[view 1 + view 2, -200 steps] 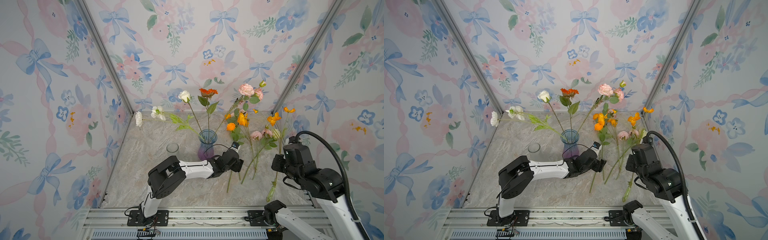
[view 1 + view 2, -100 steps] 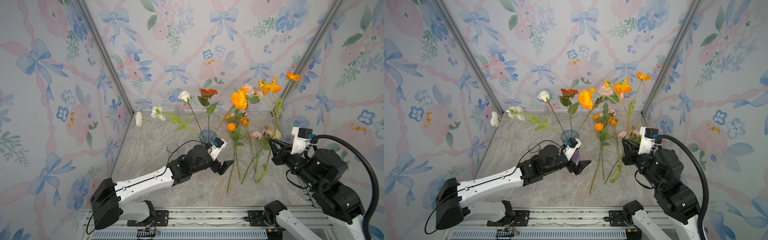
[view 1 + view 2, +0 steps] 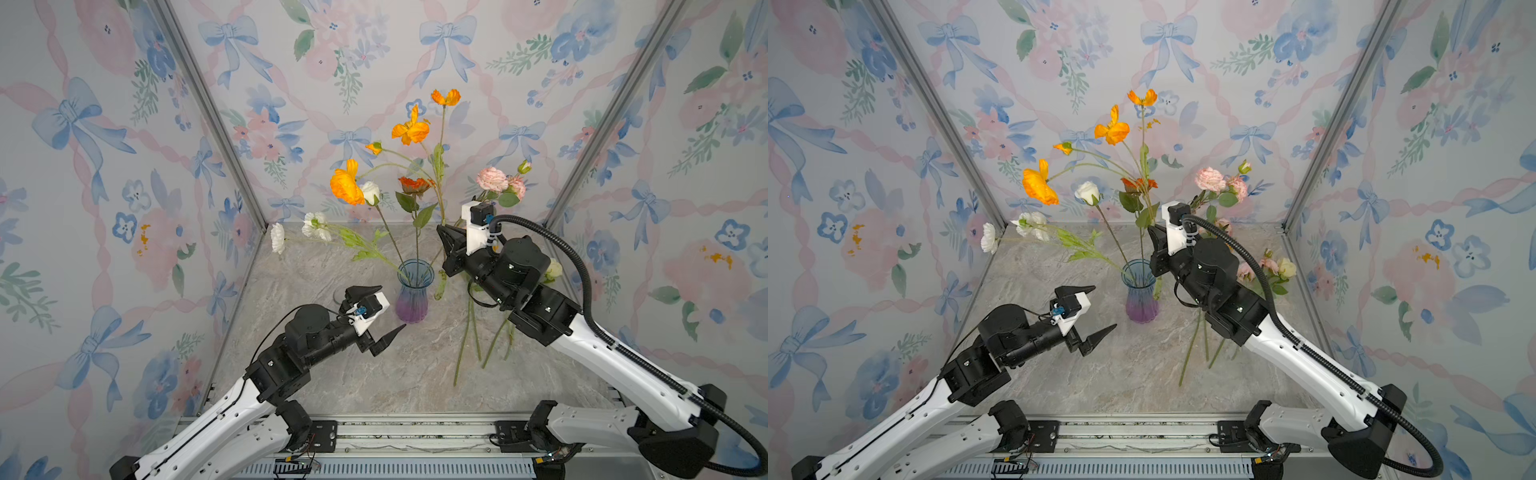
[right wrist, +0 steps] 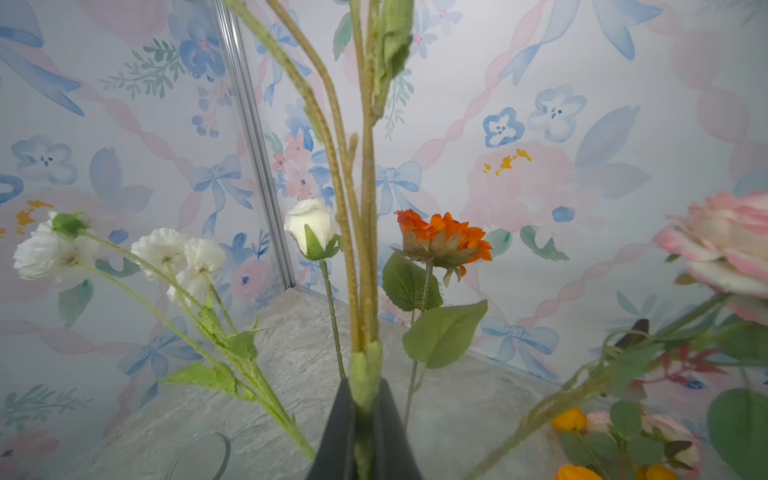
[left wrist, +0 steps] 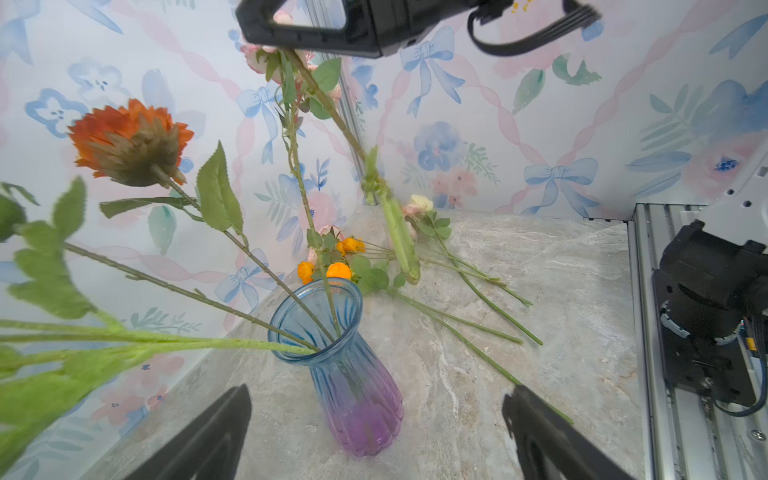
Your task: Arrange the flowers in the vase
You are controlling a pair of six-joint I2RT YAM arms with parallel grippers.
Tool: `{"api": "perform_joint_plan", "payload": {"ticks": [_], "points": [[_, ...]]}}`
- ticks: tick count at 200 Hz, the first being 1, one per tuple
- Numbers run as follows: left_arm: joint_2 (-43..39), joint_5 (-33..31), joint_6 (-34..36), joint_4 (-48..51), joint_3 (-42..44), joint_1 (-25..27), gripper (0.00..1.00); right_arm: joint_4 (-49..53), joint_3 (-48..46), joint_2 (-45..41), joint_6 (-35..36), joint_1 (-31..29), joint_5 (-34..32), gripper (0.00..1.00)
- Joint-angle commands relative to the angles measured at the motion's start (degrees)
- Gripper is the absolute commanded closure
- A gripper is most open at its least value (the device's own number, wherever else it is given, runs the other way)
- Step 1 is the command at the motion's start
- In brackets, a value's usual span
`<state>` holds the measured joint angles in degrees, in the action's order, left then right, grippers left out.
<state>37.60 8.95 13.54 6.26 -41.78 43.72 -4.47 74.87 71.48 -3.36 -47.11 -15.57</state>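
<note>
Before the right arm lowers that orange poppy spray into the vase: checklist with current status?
1. Grip: ok. The right gripper is shut on the orange poppy spray.
2. Aim: not ok. The stem end hangs beside the vase, outside its rim.
3. Vase upright: ok.
4. Clearance: ok. The left gripper is open and apart from the vase.
5. Room in the mouth: ok. Part of the opening shows free in the left wrist view.
</note>
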Motion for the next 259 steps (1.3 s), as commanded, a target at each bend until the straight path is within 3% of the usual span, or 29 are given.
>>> {"api": "perform_joint_plan", "payload": {"ticks": [1,44,102,139,176,259], "points": [[-4.2,3.6,1.2,-0.6,5.0,-2.0,0.02,-15.4,2.2,2.9,2.8,-1.1,-4.0,1.0],[-10.9,0.1,-1.2,-5.3,10.6,-2.7,0.02,-33.9,-5.3,7.1,8.1,-3.5,-10.7,1.0],[-9.3,2.1,-2.3,-7.2,11.7,-3.0,0.02,-59.1,-18.0,11.2,20.4,-10.6,-20.6,1.0],[-8.2,3.2,-2.5,-7.3,11.7,-3.2,0.02,-69.2,-20.3,15.6,26.2,-12.4,-25.1,1.0],[-7.5,3.5,-2.6,-7.5,11.9,-3.4,0.02,-74.4,-21.3,18.5,28.3,-12.3,-27.8,1.0],[-5.8,4.7,-2.4,-7.9,11.9,-4.1,0.02,-75.0,-24.6,21.8,24.0,-11.7,-33.6,1.0]]}}
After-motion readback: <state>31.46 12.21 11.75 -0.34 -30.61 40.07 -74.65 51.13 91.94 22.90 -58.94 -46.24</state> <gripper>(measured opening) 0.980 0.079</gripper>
